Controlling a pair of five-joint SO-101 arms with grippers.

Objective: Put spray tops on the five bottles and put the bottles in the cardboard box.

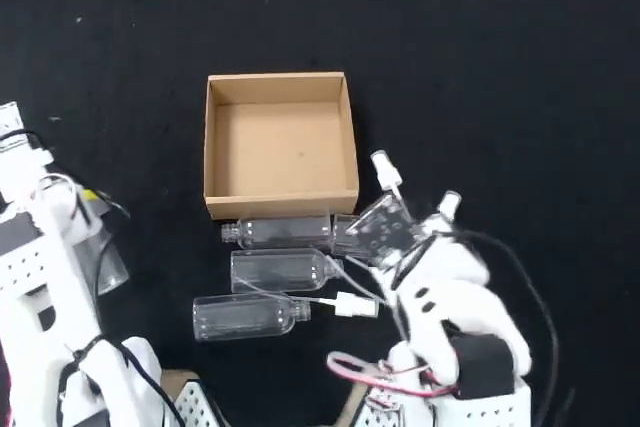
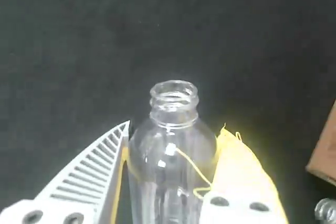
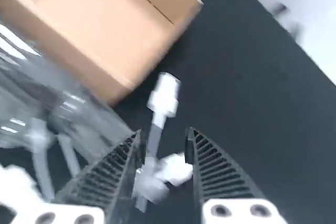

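Bottle grip report: my left claw [image 2: 176, 128] is clenched around a clear bottle [image 2: 173, 161], one finger on each side of its shoulder, with the open neck poking out past the fingertips. That's over at the left side of the black counter [image 1: 500, 77], well apart from the cardboard box [image 1: 280, 205].

My right claw [image 3: 164, 134] sits just off the box's near right corner. A spray top [image 3: 170, 170] lies crosswise between the fingers and doesn't look pinched yet, though it's pretty blurry there. A second spray top [image 3: 164, 95] sticks out beyond the fingertips, with its stem running back between them.

Four open-necked bottles lie on their sides in rows in front of the box. The top two bottles are just beside the box's front wall, the middle bottle [image 1: 280, 269] is right next to them, and the bottom bottle [image 1: 240, 316] is nearest my bases. A third spray top [image 1: 352, 304], thin tube attached, lies loose on the counter near the bottom bottle's neck.
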